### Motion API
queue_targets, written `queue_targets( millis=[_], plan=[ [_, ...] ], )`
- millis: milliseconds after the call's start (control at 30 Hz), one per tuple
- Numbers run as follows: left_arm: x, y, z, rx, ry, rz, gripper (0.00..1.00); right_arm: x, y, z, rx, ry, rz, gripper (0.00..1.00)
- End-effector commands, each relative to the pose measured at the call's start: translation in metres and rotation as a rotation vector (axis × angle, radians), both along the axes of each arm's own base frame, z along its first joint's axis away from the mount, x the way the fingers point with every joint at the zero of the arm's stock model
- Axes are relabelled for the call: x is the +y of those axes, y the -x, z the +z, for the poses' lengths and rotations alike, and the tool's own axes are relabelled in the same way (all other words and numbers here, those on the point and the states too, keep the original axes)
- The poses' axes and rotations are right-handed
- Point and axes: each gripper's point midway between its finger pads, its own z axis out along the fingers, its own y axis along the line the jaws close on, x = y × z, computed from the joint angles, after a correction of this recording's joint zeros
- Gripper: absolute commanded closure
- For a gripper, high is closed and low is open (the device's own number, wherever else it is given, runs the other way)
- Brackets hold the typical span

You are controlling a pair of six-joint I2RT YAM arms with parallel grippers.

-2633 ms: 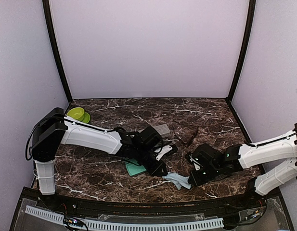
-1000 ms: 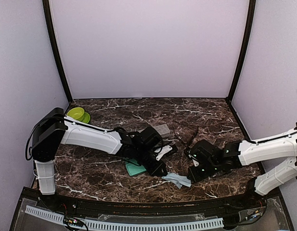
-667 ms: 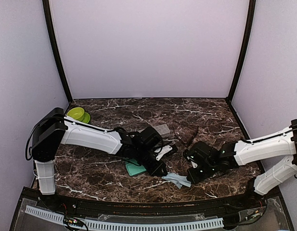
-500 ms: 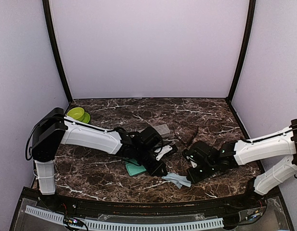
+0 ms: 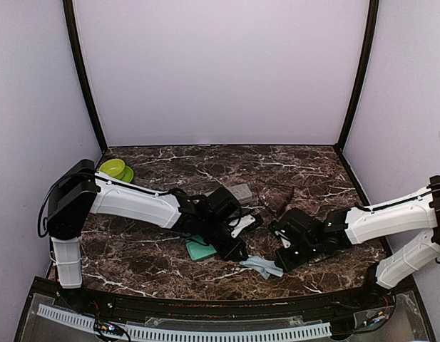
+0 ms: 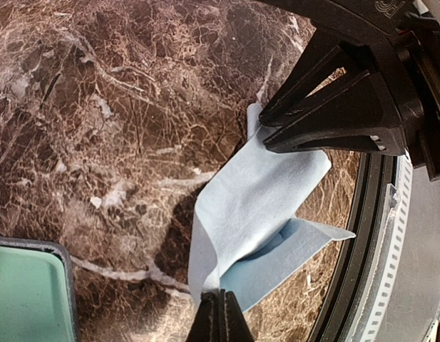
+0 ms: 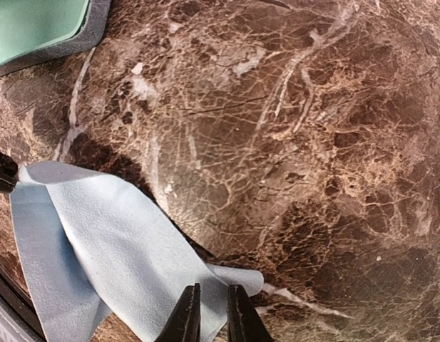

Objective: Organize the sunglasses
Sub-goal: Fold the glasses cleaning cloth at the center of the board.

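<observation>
A dark pair of sunglasses (image 5: 282, 202) lies on the marble behind the right arm, small and hard to make out. Neither wrist view shows any sunglasses. My left gripper (image 6: 221, 315) is shut on one corner of a light blue cloth (image 6: 257, 206), which hangs folded just above the table near the front edge. My right gripper (image 7: 211, 299) hovers at the cloth's (image 7: 98, 235) opposite corner, jaws a narrow gap apart with the cloth lying flat under them. From above, the two grippers (image 5: 237, 251) (image 5: 279, 258) face each other across the cloth (image 5: 262, 266).
An open case with green lining (image 5: 198, 249) lies under the left wrist, and its corner shows as the green case (image 7: 41, 25) in the right wrist view. A grey case (image 5: 239, 192) sits behind the left gripper. A green bowl (image 5: 115, 169) stands far left. The table's front rim (image 6: 380, 235) is close.
My right gripper has barely moved at the cloth's free corner. The left arm has held still, shut on the cloth.
</observation>
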Motion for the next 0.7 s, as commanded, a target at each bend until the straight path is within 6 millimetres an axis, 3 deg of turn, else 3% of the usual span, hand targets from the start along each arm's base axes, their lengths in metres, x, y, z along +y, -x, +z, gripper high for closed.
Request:
queue_targets(
  millis=[0,233,667],
  plan=[
    [-0.003,0.002,0.017,-0.018,0.023,-0.015,1.0,0.009,-0.002,0.003,-0.012,-0.017,0.016,0.86],
    [-0.002,0.003,0.017,-0.018,0.019,-0.016,1.0,0.009,-0.002,0.0,-0.008,-0.008,0.023,0.9],
    [-0.002,0.004,0.013,-0.013,0.015,-0.017,1.0,0.014,-0.006,0.014,-0.034,-0.037,0.024,0.95]
  ],
)
